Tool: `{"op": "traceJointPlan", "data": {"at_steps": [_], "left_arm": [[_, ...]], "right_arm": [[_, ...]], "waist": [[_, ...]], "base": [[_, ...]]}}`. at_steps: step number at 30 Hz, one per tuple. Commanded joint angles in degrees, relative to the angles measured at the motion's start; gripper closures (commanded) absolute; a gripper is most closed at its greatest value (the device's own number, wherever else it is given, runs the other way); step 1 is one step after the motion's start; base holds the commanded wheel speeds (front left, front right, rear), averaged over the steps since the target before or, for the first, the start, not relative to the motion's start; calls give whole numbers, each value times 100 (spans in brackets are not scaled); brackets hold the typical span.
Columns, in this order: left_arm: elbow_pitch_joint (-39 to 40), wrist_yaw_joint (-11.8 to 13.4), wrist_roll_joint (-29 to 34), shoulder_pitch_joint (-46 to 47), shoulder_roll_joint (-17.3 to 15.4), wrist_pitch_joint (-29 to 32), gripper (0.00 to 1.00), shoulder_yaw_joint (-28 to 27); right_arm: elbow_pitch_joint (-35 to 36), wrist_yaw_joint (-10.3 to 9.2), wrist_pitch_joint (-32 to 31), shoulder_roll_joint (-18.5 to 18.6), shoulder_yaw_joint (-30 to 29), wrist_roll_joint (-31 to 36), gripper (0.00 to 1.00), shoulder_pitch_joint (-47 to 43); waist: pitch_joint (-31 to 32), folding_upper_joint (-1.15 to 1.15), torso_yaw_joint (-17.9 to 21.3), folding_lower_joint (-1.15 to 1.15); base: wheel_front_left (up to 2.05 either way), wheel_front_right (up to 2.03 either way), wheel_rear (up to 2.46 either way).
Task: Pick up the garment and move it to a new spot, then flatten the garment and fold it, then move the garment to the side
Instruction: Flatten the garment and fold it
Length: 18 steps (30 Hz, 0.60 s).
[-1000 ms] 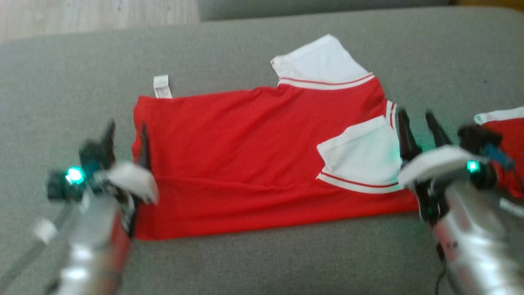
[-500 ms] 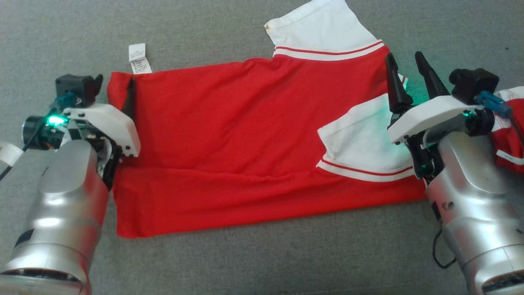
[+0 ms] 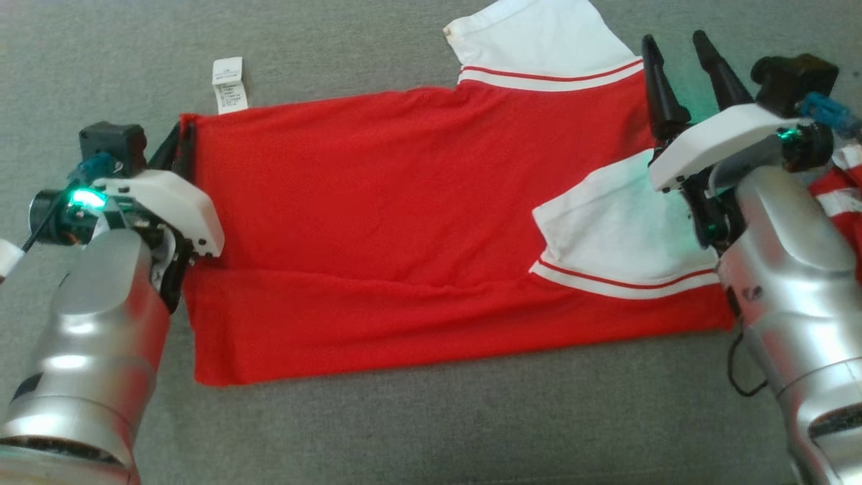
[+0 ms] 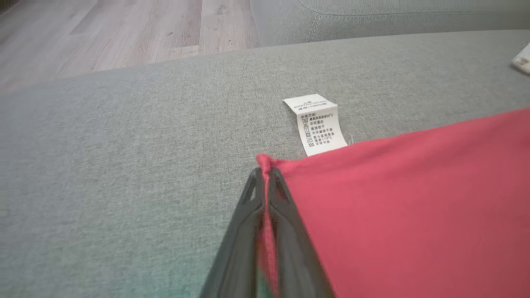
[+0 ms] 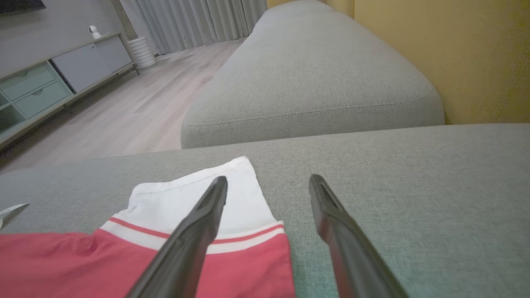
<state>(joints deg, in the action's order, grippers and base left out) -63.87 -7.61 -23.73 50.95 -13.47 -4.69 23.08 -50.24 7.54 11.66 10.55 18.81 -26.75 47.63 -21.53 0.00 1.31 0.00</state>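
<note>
Red garment (image 3: 404, 222) corner is now pinched by the newly closed left gripper (image 4: 265, 174); right gripper (image 3: 674, 38) jaws are held wide apart, so the fold is judged half-gripped.

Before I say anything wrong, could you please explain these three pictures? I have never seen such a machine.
It is a robot with two silver arms, each ending in a gripper with two dark fingers. One picture is from a camera on its head, looking down; the other two are from cameras on the wrists, looking along the fingers. On the grey sofa cushion lies a red shirt with white sleeves; its white care label sticks out at the far edge. The left gripper is shut on the shirt's corner. The right gripper is open near the shirt's other end, holding nothing.
</note>
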Motion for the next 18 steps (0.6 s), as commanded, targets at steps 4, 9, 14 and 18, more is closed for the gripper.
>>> {"op": "traceJointPlan", "data": {"at_steps": [4,9,14,18], "left_arm": [[52,13,-143,246,-174,-226,100,42],[97,13,-223,430,17,-530,100,294],[174,12,-282,612,352,-702,100,572],[191,12,-354,730,603,-780,100,810]], "right_arm": [[-40,-5,-174,70,196,-72,0,325],[-468,-5,-607,176,330,-56,0,880],[-959,-5,-1062,309,346,-103,0,1387],[-1354,-5,-1293,516,392,-13,0,1736]], "waist": [[-23,0,-131,0],[-121,0,-422,0],[-249,0,-815,0],[-347,0,-1143,0]], "base": [[0,0,0],[0,0,0],[0,0,0],[0,0,0]]}}
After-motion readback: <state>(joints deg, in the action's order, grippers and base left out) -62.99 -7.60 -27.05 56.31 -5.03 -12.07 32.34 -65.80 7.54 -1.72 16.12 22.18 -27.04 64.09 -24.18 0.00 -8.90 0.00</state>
